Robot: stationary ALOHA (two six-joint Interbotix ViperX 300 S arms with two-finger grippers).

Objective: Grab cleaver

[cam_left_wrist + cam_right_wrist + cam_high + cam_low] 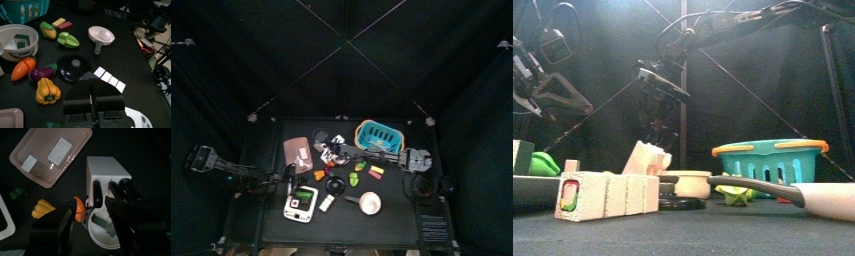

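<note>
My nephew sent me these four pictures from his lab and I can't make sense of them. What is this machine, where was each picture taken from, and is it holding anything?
It is a robot with two black arms at a small black table inside black curtains. One picture looks straight down from above. One looks level across the table from its front edge. The other two come from cameras on the arms' wrists.

On the table lie toy kitchen things: a teal basket, a pink tray, a white knife block with black handles sticking out, a carrot, a yellow pepper, a black lid and a white pan.

The right gripper hangs over the knife block with its jaws open, holding nothing. The left gripper hangs beside the vegetables, and nothing shows in it.
</note>
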